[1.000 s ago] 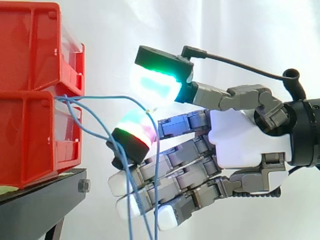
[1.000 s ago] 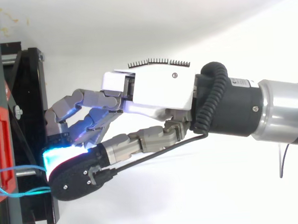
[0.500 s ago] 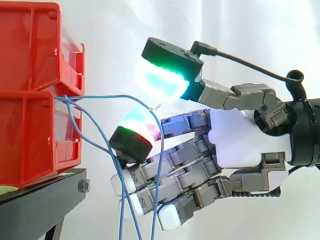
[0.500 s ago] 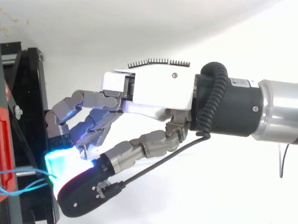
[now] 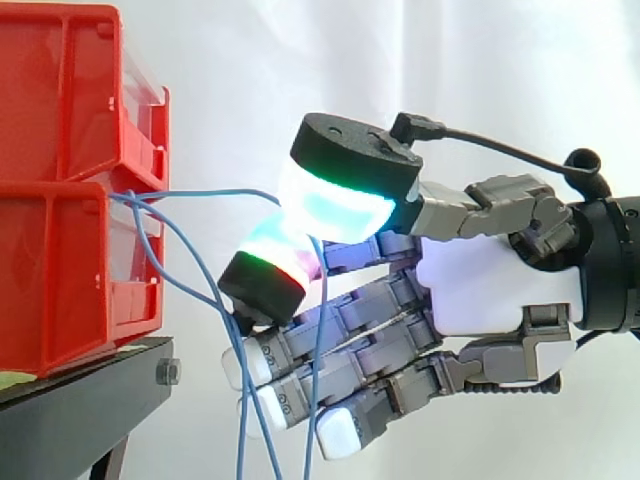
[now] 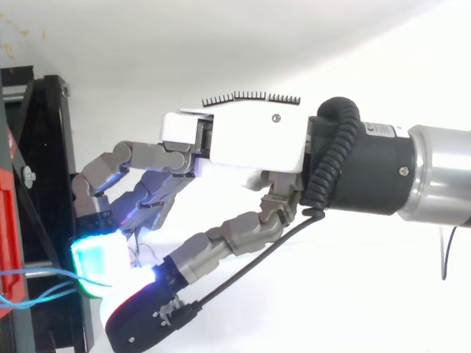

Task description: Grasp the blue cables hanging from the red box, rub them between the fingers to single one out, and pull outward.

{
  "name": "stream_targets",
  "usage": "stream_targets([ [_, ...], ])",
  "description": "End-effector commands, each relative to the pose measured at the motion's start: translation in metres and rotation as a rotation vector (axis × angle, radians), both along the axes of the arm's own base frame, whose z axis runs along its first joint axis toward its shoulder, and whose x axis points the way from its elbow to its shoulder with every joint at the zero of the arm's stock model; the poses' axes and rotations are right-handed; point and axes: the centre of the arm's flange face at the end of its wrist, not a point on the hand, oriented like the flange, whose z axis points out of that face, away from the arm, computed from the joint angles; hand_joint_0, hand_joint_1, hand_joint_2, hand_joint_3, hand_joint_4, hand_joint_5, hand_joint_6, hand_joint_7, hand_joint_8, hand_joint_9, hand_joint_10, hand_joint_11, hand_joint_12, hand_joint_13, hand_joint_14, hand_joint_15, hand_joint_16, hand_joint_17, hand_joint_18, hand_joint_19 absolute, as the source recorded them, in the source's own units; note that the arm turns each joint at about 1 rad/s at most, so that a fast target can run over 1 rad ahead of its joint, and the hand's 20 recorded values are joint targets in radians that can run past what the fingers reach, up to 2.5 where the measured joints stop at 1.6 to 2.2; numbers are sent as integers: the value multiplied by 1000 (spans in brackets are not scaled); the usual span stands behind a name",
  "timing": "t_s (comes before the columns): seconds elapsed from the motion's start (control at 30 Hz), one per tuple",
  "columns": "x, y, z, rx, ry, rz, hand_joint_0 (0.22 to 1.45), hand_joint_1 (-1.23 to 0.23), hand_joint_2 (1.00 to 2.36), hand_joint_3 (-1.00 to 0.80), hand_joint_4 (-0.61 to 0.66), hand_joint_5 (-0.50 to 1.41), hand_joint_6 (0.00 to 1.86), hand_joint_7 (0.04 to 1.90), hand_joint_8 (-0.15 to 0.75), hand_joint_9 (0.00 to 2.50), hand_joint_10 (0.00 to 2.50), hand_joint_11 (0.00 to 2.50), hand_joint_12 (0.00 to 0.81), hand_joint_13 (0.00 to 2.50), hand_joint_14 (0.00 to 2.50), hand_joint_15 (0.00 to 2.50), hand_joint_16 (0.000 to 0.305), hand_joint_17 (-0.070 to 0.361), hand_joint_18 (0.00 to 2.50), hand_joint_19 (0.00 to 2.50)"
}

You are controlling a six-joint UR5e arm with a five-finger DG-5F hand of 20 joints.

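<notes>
The red box (image 5: 60,270), two stacked bins cut off at the 9 o'clock edge of the side view, sits on a black stand (image 5: 70,420). The robot hand (image 5: 490,290) reaches in from 3 o'clock. Its cyan-glowing thumb pad (image 5: 335,200) is closed down on a red-green fingertip (image 5: 275,250), pinching a strand of the blue cables (image 5: 200,192). The pinched stretch is hidden between the pads. Other strands droop from the box toward 6 o'clock and run out of frame.

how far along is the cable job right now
Approach looks done: the hand is at the blue cables hanging from the red box. In hand: one strand seems pinched between the glowing pads, others droop past the lower fingers. Left: singling one out and pulling outward; the cables run slack from the box.
</notes>
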Motion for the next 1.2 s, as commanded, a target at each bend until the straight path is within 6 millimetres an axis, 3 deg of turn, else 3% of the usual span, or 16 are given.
stream_targets([
  [0.0,0,0,0,0,-1,-1,605,-838,1012,-313,163,-155,806,1093,240,908,9,369,327,800,10,272,39,88,762,442],
  [0.43,0,1,0,0,-1,2,608,-615,1013,-208,241,-107,667,1152,270,952,7,327,351,822,9,257,43,97,788,423],
  [1.17,0,0,-1,-3,1,0,613,-487,1011,-232,231,-87,586,1260,278,968,7,312,361,822,8,257,44,99,770,434],
])
